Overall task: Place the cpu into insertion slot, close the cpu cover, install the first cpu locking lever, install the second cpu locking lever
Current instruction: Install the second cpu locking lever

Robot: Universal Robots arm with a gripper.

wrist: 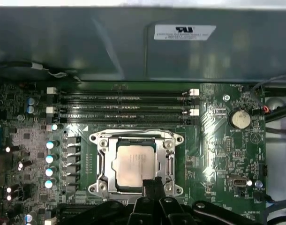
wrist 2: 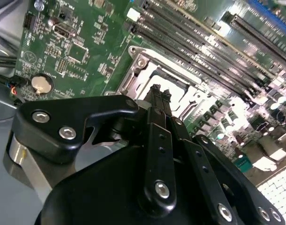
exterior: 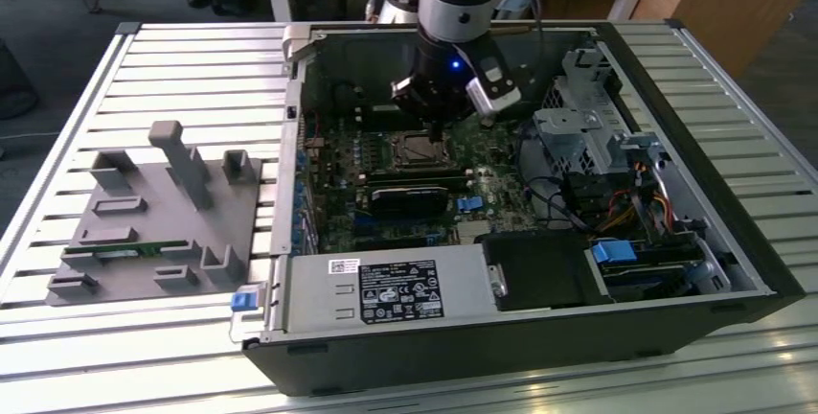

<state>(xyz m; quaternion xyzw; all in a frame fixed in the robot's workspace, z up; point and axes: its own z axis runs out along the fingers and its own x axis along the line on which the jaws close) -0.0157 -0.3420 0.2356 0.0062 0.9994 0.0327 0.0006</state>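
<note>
Right, the fingers (wrist: 150, 187) are pressed together into one narrow black tip, pinching nothing, and they hang just over the near edge of the socket. In the second wrist view the same tip (wrist 2: 158, 96) points down at the silver frame, close to it; touching or a hair apart cannot be told.

Out from there: the cpu (wrist: 133, 164) already lies in the slot (wrist: 108, 185), flat, its grey metal face showing through the window of the cover (wrist: 169, 159), which looks folded down around it. A thin wire lever (wrist: 133, 131) runs along the far side of the frame; whether it is latched cannot be told.

Handling, as a judgement: the chip is light, stiff and slick on top, and fragile underneath, so it wants holding by its edges, never pressed. The cover is thin sheet metal, stiff but bendable, best pushed on its free edge. The levers are springy wire and would be taken at the bent end.

Wider still, in the exterior view the arm stands over the open case (exterior: 665, 270), fingers (exterior: 439, 136) down over the board, and the case rests on the slatted tabletop (exterior: 153, 59) beside a grey fixture (exterior: 167, 213).
</note>
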